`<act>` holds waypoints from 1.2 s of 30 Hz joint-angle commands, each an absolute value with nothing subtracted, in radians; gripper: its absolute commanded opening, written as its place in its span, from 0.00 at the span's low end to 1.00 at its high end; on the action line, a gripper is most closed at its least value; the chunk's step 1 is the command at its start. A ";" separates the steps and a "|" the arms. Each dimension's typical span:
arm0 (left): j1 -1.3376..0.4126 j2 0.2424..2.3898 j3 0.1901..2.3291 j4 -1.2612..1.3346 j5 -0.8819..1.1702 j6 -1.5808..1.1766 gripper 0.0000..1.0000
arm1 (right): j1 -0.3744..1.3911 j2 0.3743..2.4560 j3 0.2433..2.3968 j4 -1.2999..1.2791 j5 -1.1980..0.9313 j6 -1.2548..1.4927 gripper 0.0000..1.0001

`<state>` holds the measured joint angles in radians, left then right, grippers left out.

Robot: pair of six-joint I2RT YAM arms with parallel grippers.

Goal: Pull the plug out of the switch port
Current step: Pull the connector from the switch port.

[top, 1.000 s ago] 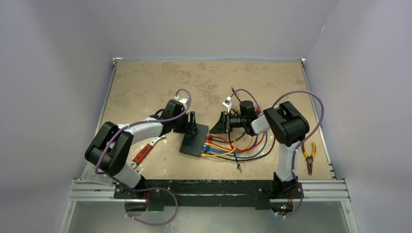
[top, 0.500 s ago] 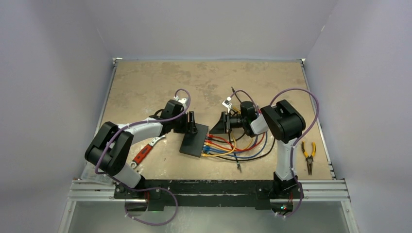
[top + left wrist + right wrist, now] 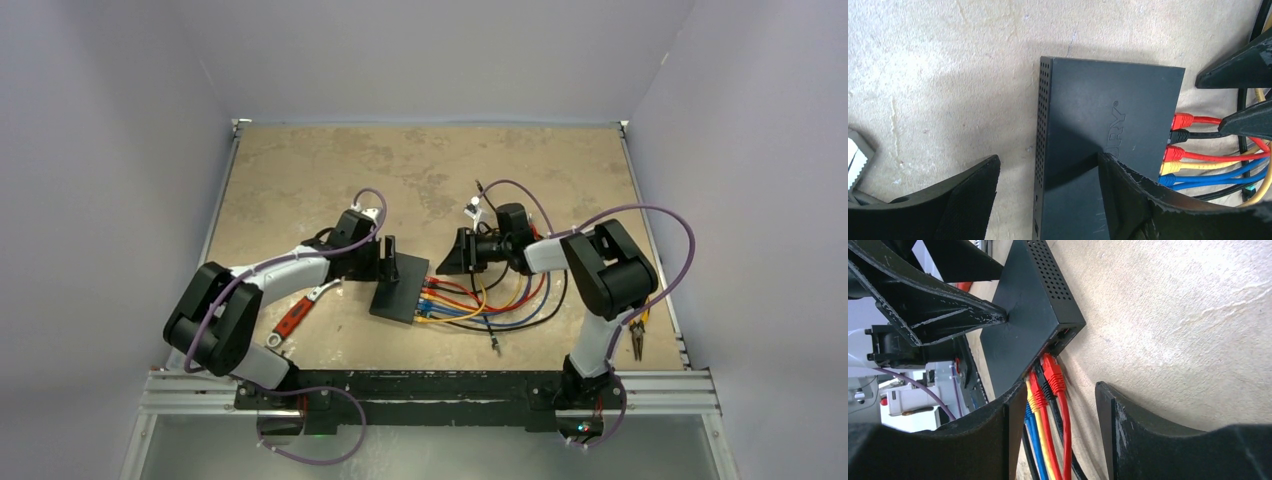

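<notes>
- Top external view: the right arm [image 3: 600, 270] had swung its elbow outward and lower, yet the right gripper [image 3: 452, 254] kept station at the cable side of the switch [image 3: 398, 290].
- The left arm's elbow had dropped back too. The left gripper [image 3: 1048, 165] stood released, one finger over the switch's lid, the other on bare table just outside its vented edge.
- Right jaws were spread, gripping nothing; the topmost red plug [image 3: 1053, 372] sat between them, seated in its port.
- My read: repositioning only, nothing pulled yet.
- Pale walls closed three sides; the mottled tan table [image 3: 300, 170] carried pliers [image 3: 636, 325] well outside the right jaws.
</notes>
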<state>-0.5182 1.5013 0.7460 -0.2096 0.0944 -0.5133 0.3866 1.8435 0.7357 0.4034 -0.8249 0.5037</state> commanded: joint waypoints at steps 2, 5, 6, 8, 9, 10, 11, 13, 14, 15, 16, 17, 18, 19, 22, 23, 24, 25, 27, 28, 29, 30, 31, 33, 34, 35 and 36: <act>-0.518 1.482 0.680 -0.271 0.128 -0.512 0.68 | 0.383 1.893 0.673 0.223 -0.785 0.446 0.56; -0.518 1.495 0.662 -0.226 0.179 -0.533 0.65 | 0.386 1.927 0.667 0.269 -0.856 0.475 0.53; -0.518 1.499 0.661 -0.214 0.188 -0.539 0.64 | 0.387 1.940 0.667 0.282 -0.874 0.481 0.50; -0.518 1.508 0.661 -0.195 0.206 -0.551 0.62 | 0.388 1.966 0.668 0.315 -0.916 0.504 0.47; -0.518 1.511 0.661 -0.189 0.210 -0.554 0.62 | 0.389 1.981 0.670 0.328 -0.940 0.514 0.46; -0.518 1.516 0.664 -0.184 0.215 -0.557 0.61 | 0.390 1.995 0.673 0.337 -0.957 0.522 0.45; -0.518 1.520 0.664 -0.178 0.220 -0.559 0.61 | 0.392 2.005 0.678 0.343 -0.966 0.526 0.45; -0.518 1.527 0.669 -0.176 0.223 -0.560 0.60 | 0.394 2.017 0.692 0.343 -0.973 0.530 0.45; -0.518 1.530 0.671 -0.174 0.226 -0.561 0.59 | 0.395 2.024 0.699 0.345 -0.979 0.535 0.45; -0.518 1.532 0.672 -0.171 0.228 -0.562 0.59 | 0.396 2.029 0.707 0.353 -0.987 0.542 0.44; -0.518 1.534 0.672 -0.167 0.231 -0.564 0.59 | 0.398 2.033 0.713 0.364 -0.994 0.552 0.44; -0.518 1.535 0.672 -0.161 0.237 -0.567 0.58 | 0.399 2.037 0.719 0.375 -0.997 0.563 0.44; -0.518 1.537 0.671 -0.155 0.242 -0.569 0.57 | 0.400 2.042 0.726 0.389 -1.001 0.574 0.44; -0.518 1.538 0.670 -0.150 0.247 -0.573 0.57 | 0.404 2.046 0.729 0.408 -1.006 0.590 0.44; -0.518 1.542 0.662 -0.126 0.263 -0.580 0.56 | 0.416 2.072 0.742 0.470 -1.029 0.635 0.44; -0.518 1.543 0.661 -0.122 0.266 -0.579 0.56 | 0.421 2.081 0.746 0.496 -1.035 0.651 0.44; -0.518 1.545 0.661 -0.122 0.269 -0.579 0.56 | 0.427 2.091 0.754 0.511 -1.040 0.665 0.43; -0.517 1.546 0.661 -0.121 0.269 -0.578 0.55 | 0.432 2.100 0.759 0.527 -1.043 0.676 0.43; -0.518 1.545 0.660 -0.123 0.268 -0.574 0.55 | 0.437 2.111 0.762 0.572 -1.052 0.704 0.43; -0.518 1.545 0.660 -0.122 0.267 -0.574 0.55 | 0.437 2.115 0.764 0.599 -1.056 0.719 0.43; -0.518 1.545 0.660 -0.121 0.268 -0.572 0.55 | 0.437 2.119 0.768 0.624 -1.060 0.731 0.43; -0.517 1.546 0.660 -0.121 0.268 -0.570 0.55 | 0.438 2.121 0.771 0.643 -1.061 0.743 0.43; -0.517 1.547 0.658 -0.122 0.268 -0.569 0.55 | 0.438 2.125 0.774 0.661 -1.062 0.752 0.43; -0.518 1.548 0.659 -0.119 0.272 -0.567 0.55 | 0.438 2.131 0.784 0.684 -1.063 0.765 0.43; -0.518 1.549 0.661 -0.117 0.274 -0.566 0.55 | 0.438 2.134 0.790 0.692 -1.063 0.768 0.43; -0.518 1.551 0.662 -0.117 0.277 -0.564 0.55 | 0.439 2.136 0.796 0.695 -1.062 0.769 0.43; -0.518 1.552 0.662 -0.117 0.279 -0.563 0.55 | 0.439 2.141 0.801 0.700 -1.060 0.769 0.44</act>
